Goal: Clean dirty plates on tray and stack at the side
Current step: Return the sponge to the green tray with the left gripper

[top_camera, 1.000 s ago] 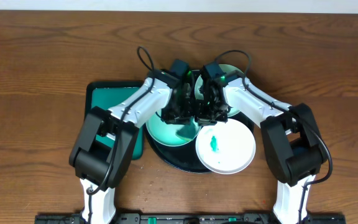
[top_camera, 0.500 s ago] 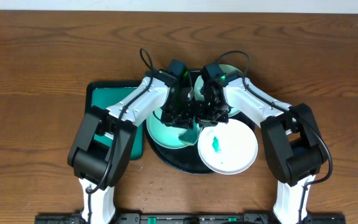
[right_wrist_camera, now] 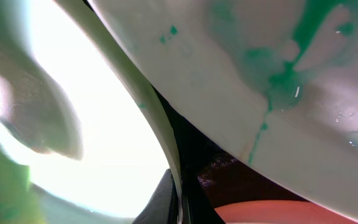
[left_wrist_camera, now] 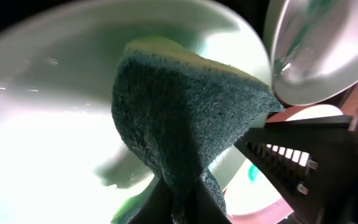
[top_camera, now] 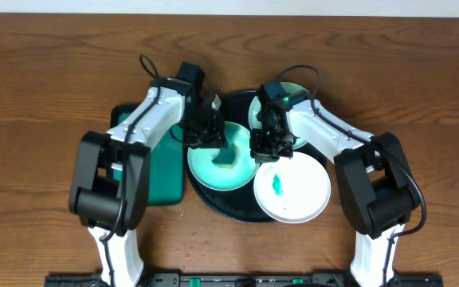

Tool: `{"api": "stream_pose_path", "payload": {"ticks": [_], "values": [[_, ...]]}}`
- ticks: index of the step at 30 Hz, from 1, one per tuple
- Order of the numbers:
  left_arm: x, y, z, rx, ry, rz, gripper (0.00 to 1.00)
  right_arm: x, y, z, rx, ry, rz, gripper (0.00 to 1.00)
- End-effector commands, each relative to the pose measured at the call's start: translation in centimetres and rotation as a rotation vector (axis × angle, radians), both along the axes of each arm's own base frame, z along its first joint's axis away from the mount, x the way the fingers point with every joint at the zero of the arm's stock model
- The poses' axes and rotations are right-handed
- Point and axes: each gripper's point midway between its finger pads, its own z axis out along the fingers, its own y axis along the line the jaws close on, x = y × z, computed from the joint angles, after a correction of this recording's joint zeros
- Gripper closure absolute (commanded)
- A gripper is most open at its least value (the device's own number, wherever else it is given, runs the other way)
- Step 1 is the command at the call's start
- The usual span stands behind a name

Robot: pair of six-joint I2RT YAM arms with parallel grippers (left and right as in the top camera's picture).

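The black round tray holds three plates. A mint plate lies at its left. My left gripper is shut on a dark green sponge held above this plate. My right gripper is shut on the mint plate's right rim. A white plate with a teal smear lies at the front right, also in the right wrist view. A third pale plate sits at the back right, half hidden by the right arm.
A rectangular green tray lies left of the round tray, partly under the left arm. Brown wooden table surrounds everything. The two arms meet closely over the round tray's middle.
My left gripper has moved left and back with the sponge, across the mint plate. The right gripper stays on the plate's rim.
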Motion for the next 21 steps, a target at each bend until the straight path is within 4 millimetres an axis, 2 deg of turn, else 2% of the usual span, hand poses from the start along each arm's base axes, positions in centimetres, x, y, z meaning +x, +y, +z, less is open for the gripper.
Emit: {"api": "stream_pose_path", "payload": {"ticks": [1, 5, 9, 11, 15, 21], "values": [[1.6, -0.1, 6.0, -0.039, -0.165, 0.01, 0.93, -1.0, -1.6, -1.7, -0.081, 0.028, 0.017, 0.99], [1.0, 3.3, 9.5, 0.132, -0.284, 0.06, 0.93, -1.0, -1.6, -1.7, -0.08, 0.027, 0.018, 0.99], [-0.2, 9.6, 11.5, 0.453, -0.346, 0.185, 0.93, -0.9, -1.5, -1.7, -0.077, 0.021, 0.017, 0.99], [-0.9, 12.1, 12.1, 0.576, -0.361, 0.211, 0.93, -0.8, -1.5, -1.7, -0.075, 0.018, 0.017, 0.99], [-1.5, 14.2, 11.7, 0.665, -0.334, 0.227, 0.93, -0.6, -1.4, -1.7, -0.072, 0.011, 0.016, 0.99], [-1.5, 17.5, 8.7, 0.695, -0.226, 0.314, 0.93, -0.8, -1.3, -1.6, -0.067, 0.018, 0.017, 0.99]]}}
